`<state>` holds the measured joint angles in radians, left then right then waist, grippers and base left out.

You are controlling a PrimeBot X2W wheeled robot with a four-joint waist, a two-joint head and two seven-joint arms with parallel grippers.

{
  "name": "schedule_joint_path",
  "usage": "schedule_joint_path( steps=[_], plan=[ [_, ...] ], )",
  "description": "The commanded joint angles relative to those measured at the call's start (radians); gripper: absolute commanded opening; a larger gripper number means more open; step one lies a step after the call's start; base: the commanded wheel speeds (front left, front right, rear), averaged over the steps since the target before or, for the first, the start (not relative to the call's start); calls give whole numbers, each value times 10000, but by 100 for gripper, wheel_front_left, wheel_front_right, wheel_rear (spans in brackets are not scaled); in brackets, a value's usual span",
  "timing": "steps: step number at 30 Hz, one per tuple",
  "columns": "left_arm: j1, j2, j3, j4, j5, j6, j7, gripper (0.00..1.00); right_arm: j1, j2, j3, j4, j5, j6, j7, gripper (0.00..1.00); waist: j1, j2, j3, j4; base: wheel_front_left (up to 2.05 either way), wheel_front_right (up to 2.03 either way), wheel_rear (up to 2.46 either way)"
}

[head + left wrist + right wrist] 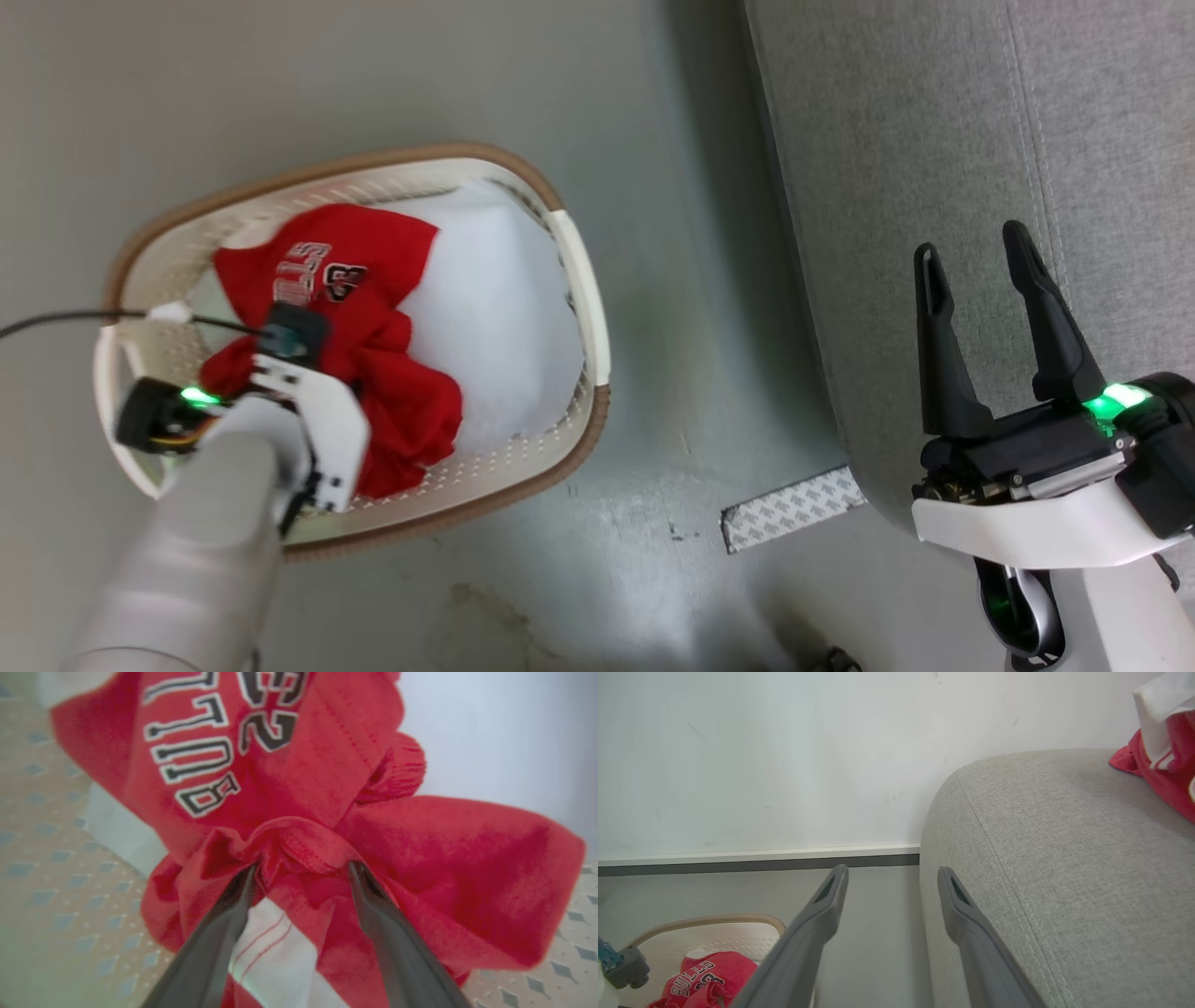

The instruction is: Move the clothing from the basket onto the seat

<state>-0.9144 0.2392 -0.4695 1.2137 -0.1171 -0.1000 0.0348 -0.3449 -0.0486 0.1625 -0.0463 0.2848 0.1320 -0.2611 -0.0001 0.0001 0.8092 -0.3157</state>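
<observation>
Now reaching into the basket (420,154) with left gripper (301,868) wide astride a red jersey (299,774) fold; holding right gripper (971,243) wide, empty, beside the sofa (915,112).

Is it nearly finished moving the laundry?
Partly. One red-and-white garment already lies on the sofa. The left gripper straddles a fold of the red jersey in the basket, not yet lifted. The white piece waits there too.
</observation>
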Motion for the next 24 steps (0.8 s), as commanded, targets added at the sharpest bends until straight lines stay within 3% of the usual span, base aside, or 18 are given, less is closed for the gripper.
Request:
schedule_joint_path(
  steps=[1, 12, 13, 14, 15, 18, 24],
  plan=[
    [38, -213, -86, 46, 60, -87, 19, 100, -134, -12, 5, -62, 82, -26, -28, 100, 1, -1, 165, -41, 0, 0, 0],
    [-290, -297, -306, 157, -162, -201, -111, 98, -278, -10, -36, -49, 182, -26, -28, 100, 1, -1, 420, -81, 0, 0, 0],
    [-317, -290, -325, 172, -184, -207, -108, 79, -293, -10, -55, -72, 208, -26, -28, 100, 1, -1, 447, -90, 0, 0, 0],
    [-346, -280, -347, 185, -199, -209, -108, 51, -307, -10, -68, -103, 232, -26, -28, 100, 1, -1, 482, -97, 0, 0, 0],
    [-368, -274, -358, 199, -213, -214, -94, 42, -319, -10, -74, -133, 248, -26, -28, 100, 1, -1, 527, -108, 0, 0, 0],
    [-388, -354, -443, 218, -229, -227, -132, 0, -344, -10, -132, -139, 248, -26, -28, 100, 1, -1, 622, -109, 0, 0, 0],
    [-263, -592, -473, 146, -559, -296, -478, 0, -287, -12, -245, 46, 218, -26, -29, 100, 1, -1, 403, 9, 0, 0, 0]
  ],
)
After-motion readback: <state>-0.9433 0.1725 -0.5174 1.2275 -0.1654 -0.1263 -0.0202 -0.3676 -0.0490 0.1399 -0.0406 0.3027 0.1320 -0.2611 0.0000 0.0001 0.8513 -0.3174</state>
